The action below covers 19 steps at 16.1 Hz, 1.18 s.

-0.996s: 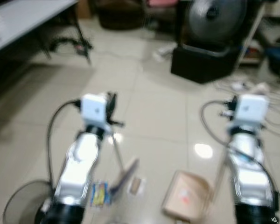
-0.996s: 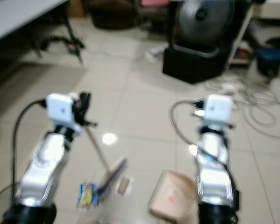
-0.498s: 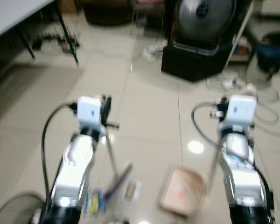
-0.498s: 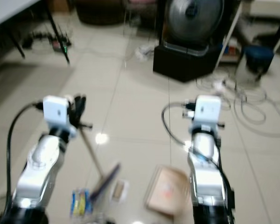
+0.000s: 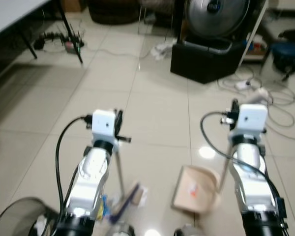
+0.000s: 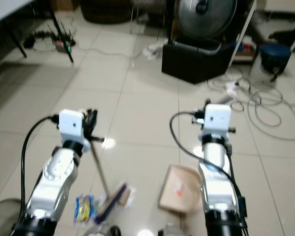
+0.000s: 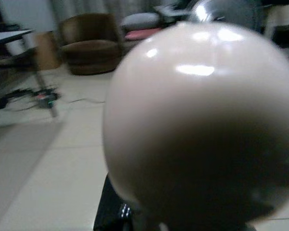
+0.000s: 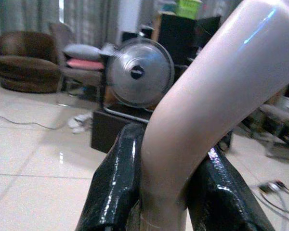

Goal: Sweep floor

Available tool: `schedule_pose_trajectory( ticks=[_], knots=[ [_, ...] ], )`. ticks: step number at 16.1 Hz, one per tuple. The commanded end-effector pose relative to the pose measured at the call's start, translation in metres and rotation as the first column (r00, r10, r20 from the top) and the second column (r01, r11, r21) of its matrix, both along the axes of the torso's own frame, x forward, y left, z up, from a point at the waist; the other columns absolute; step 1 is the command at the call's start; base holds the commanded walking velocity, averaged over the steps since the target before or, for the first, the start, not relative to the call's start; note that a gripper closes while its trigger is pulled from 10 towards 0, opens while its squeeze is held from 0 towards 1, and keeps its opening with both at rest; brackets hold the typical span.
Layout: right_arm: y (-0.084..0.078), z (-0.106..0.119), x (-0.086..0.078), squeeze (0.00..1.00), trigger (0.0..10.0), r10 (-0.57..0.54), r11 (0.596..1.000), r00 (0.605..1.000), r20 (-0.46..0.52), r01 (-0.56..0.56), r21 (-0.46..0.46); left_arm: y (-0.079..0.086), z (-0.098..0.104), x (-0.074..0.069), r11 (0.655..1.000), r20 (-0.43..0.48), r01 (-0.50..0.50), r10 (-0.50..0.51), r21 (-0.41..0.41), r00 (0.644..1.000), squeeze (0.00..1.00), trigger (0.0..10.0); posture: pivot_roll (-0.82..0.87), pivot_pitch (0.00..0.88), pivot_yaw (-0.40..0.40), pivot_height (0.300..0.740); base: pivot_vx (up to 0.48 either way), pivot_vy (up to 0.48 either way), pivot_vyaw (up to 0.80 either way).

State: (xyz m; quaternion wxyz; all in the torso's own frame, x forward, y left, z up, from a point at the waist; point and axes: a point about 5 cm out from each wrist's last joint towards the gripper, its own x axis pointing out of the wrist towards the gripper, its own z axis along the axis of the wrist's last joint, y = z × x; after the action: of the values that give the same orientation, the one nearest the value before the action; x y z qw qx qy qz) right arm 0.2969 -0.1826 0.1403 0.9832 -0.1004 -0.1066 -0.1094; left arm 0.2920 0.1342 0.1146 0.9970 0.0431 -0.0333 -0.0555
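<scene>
I can't read any text, brand, number or sign from here. The small blue and yellow packet [image 6: 84,207] on the floor has some print on it, and the dustpan [image 6: 179,188] carries a reddish mark, but both are too blurred for me to make out a single letter. The round badge at the hub of the fan [image 8: 138,72] is just a dark spot to me.

Home living room; glossy beige tiled floor [image 5: 157,113]; brown armchair [image 8: 24,67]; standing fan [image 8: 139,72] on black cabinet [image 5: 206,61]; loose cables [image 6: 265,115]; grey tabletop [image 5: 10,12] on black legs.
</scene>
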Motion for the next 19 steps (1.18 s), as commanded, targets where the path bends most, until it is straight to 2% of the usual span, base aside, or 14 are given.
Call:
schedule_pose_trajectory(
  ticks=[1, 3, 8, 10, 11, 13, 15, 19],
  knots=[
    [0.004, 0.005, 0.004, 0.0, 10.0, 0.037, 0.999, 0.998, 0.055, -0.035, -0.032, 0.003, 0.007, 0.004, 0.998, 0.079, -0.058, 0.058, 0.003, 0.995, 0.0, 10.0, 0.0, 0.215, 0.048, 0.74, 0.0, 0.0, 0.0],
    [0.005, 0.001, 0.005, 0.0, 10.0, 0.053, 0.996, 0.994, 0.093, -0.046, -0.073, -0.004, 0.001, 0.003, 0.999, 0.097, -0.053, 0.053, -0.003, 0.994, 0.0, 10.0, 0.0, 0.239, 0.05, 0.74, 0.0, 0.0, 0.0],
    [0.014, -0.012, 0.014, 0.0, 10.0, 0.085, 0.994, 0.992, 0.096, -0.078, -0.073, -0.012, -0.005, -0.002, 0.998, 0.132, -0.069, 0.069, -0.001, 0.989, 0.0, 10.0, 0.0, 0.282, 0.037, 0.74, 0.0, 0.0, 0.0],
    [0.032, -0.016, 0.024, 0.0, 10.0, 0.155, 0.988, 0.984, 0.089, -0.152, -0.04, -0.013, -0.006, 0.0, 0.996, 0.142, -0.091, 0.092, -0.013, 0.986, 0.0, 10.0, 0.01, 0.293, 0.029, 0.74, 0.0, 0.0, 0.0],
    [0.047, -0.021, 0.027, 0.0, 10.0, 0.211, 0.978, 0.975, 0.069, -0.21, -0.018, -0.015, -0.005, 0.001, 0.995, 0.135, -0.096, 0.101, -0.04, 0.986, 0.0, 10.0, 0.01, 0.297, 0.026, 0.74, 0.0, 0.0, 0.0],
    [0.067, -0.034, 0.026, 0.0, 10.0, 0.275, 0.961, 0.961, 0.025, -0.276, 0.035, -0.018, 0.0, 0.005, 0.989, 0.123, -0.109, 0.121, -0.104, 0.985, 0.0, 10.0, 0.02, 0.298, 0.026, 0.74, 0.0, 0.0, 0.0],
    [0.079, -0.045, 0.02, 0.0, 10.0, 0.305, 0.951, 0.952, -0.01, -0.304, 0.05, -0.018, 0.004, 0.008, 0.975, 0.106, -0.14, 0.16, -0.175, 0.981, 0.0, 10.0, 0.02, 0.293, 0.032, 0.74, 0.0, 0.0, 0.0],
    [0.085, -0.061, 0.01, 0.0, 10.0, 0.313, 0.949, 0.949, -0.042, -0.312, 0.037, -0.02, 0.011, 0.016, 0.958, 0.098, -0.156, 0.184, -0.239, 0.978, 0.0, 10.0, 0.02, 0.28, 0.039, 0.74, 0.0, 0.0, 0.0]
  ],
)
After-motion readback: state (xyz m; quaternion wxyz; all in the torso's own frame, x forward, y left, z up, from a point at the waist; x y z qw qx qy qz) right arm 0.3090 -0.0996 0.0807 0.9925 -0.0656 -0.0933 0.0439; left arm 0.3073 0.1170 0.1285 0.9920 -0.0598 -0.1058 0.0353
